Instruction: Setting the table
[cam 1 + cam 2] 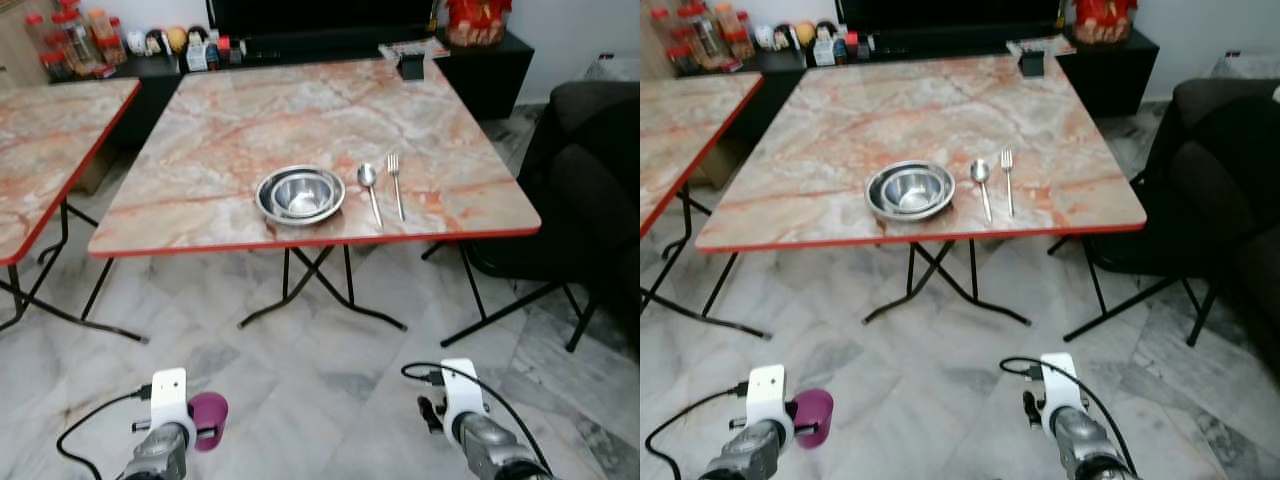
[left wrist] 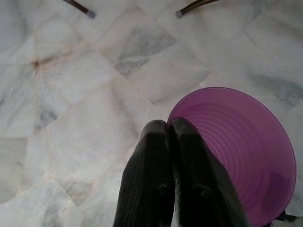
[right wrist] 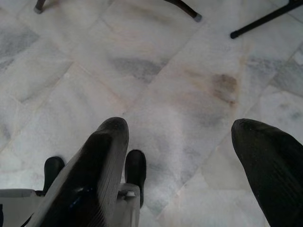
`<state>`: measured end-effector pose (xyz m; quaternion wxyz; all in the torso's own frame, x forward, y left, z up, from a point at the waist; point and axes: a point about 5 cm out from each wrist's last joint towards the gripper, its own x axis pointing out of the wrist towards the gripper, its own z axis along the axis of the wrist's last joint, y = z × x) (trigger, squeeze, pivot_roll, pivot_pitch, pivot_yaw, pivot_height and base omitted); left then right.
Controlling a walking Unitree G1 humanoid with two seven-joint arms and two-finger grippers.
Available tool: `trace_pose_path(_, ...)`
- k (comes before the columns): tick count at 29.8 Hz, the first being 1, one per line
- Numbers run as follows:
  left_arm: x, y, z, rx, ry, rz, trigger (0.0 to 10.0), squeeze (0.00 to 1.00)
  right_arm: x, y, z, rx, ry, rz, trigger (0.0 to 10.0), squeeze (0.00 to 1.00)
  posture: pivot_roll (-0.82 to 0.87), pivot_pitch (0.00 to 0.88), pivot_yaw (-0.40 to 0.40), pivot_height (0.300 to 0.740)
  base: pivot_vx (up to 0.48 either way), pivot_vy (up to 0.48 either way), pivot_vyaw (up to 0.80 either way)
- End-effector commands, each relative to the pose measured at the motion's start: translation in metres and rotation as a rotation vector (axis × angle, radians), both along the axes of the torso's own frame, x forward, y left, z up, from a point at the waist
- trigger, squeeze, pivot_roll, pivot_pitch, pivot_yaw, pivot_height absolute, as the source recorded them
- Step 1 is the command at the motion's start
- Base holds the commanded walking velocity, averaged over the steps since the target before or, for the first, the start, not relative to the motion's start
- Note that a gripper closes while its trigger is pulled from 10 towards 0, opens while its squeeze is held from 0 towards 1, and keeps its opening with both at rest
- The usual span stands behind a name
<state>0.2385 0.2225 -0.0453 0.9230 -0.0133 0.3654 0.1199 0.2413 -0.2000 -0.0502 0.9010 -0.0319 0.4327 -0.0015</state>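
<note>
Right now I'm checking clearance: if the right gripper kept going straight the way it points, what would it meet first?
Probably the marble floor: the right gripper, open and holding nothing, points down at bare tiles, with the table legs farther off.

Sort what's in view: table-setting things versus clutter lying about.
For the job: steel bowls, spoon, fork, purple cup pinched at its rim by the left pincer.
Lying about: jars and bottles on the sideboard, black chair.
</note>
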Motion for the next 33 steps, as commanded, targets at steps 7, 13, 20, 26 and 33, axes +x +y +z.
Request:
trace_pose_path(7, -0.004, 0.007, -0.001, 0.012, 0.005, 0.046, 10.0, 0.0, 0.003, 0.003, 0.002, 0.005, -0.007, 0.01, 10.0, 0.0, -0.03, 0.055, 0.051, 0.74, 0.147, 0.0, 0.0)
trace_pose_path(13, -0.009, 0.003, -0.005, 0.011, 0.004, 0.042, 10.0, 0.0, 0.003, 0.002, 0.001, 0.003, 0.007, 0.016, 10.0, 0.0, -0.03, 0.05, 0.048, 0.74, 0.262, 0.0, 0.0)
trace_pose_path(20, -0.015, 0.002, -0.009, 0.011, 0.013, 0.04, 10.0, 0.0, 0.003, 0.002, 0.002, 0.005, -0.003, 0.021, 10.0, 0.0, -0.03, 0.05, 0.048, 0.74, 0.262, 0.0, -0.21)
trace_pose_path(26, -0.016, 0.014, -0.006, 0.018, 0.015, 0.041, 10.0, 0.0, 0.003, 0.003, 0.001, 0.006, -0.001, 0.019, 10.0, 0.0, -0.03, 0.036, 0.051, 0.74, 0.262, 0.0, 0.0)
trace_pose_path(33, -0.011, 0.01, -0.005, 0.013, 0.024, 0.035, 10.0, 0.0, 0.002, 0.003, 0.001, 0.0, 0.012, 0.023, 10.0, 0.0, -0.03, 0.03, 0.052, 0.74, 0.264, 0.0, 0.0)
